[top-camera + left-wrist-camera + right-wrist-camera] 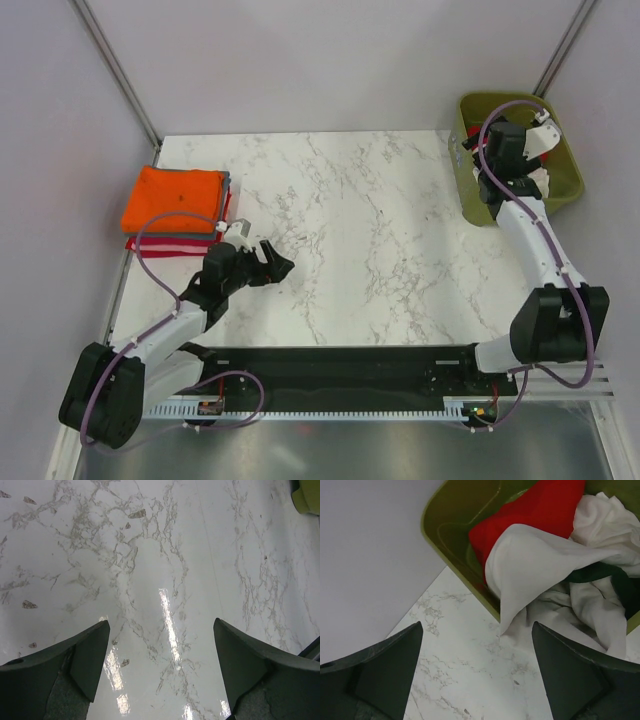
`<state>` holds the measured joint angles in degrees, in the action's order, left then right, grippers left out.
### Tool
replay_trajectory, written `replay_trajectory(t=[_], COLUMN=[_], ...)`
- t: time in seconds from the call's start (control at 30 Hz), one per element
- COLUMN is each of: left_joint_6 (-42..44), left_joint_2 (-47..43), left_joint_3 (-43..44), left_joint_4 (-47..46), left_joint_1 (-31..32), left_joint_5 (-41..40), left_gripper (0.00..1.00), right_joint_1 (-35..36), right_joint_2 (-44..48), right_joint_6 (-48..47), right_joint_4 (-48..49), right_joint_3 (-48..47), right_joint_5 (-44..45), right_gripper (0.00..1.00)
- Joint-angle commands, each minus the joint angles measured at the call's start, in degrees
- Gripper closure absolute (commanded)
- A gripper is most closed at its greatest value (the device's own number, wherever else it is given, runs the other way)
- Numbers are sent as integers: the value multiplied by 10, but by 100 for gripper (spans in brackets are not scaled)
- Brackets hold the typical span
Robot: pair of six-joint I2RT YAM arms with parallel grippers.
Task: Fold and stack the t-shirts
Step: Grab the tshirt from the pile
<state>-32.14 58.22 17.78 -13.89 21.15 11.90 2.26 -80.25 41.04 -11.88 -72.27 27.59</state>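
Note:
A folded orange t-shirt tops a stack at the table's left edge, over a red striped one. My left gripper is open and empty, low over bare marble right of the stack; its fingers frame only tabletop. My right gripper is open and empty at the left rim of the olive-green bin. In the right wrist view a red t-shirt, a cream t-shirt spilling over the bin rim and a dark green part lie in the bin.
White marble table with grey walls at back and sides. The bin stands at the far right corner, partly off the table's right edge. The black rail carrying the arm bases runs along the near edge.

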Motion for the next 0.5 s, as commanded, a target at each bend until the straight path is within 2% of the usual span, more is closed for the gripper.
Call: replay_trajectory(t=[0.0, 0.07, 0.23, 0.33, 0.4, 0.43, 0.47], left_joint_6=[-9, -10, -9, -8, -8, -7, -7], left_joint_2=[-6, -4, 1, -3, -4, -4, -2], left_joint_3=[-1, -2, 0, 0, -2, -2, -2], left_joint_4=[-27, -27, -27, -27, -26, -26, -27], left_joint_1=[3, 4, 3, 3, 4, 3, 3], left_joint_5=[-13, -12, -9, -12, -13, -13, -13], left_gripper=[8, 8, 8, 8, 8, 8, 8], right_joint_1=[-38, -50, -89, -90, -91, -91, -91], right_joint_2=[-45, -74, -156, -170, -176, -180, -184], right_joint_6=[56, 78, 113, 157, 157, 152, 128], right_joint_4=[-5, 5, -4, -2, 36, 35, 29], right_joint_3=[-34, -39, -95, -93, -94, -106, -142], right_joint_5=[-26, -2, -29, 20, 32, 35, 15], right_gripper=[2, 2, 4, 6, 28, 47, 90])
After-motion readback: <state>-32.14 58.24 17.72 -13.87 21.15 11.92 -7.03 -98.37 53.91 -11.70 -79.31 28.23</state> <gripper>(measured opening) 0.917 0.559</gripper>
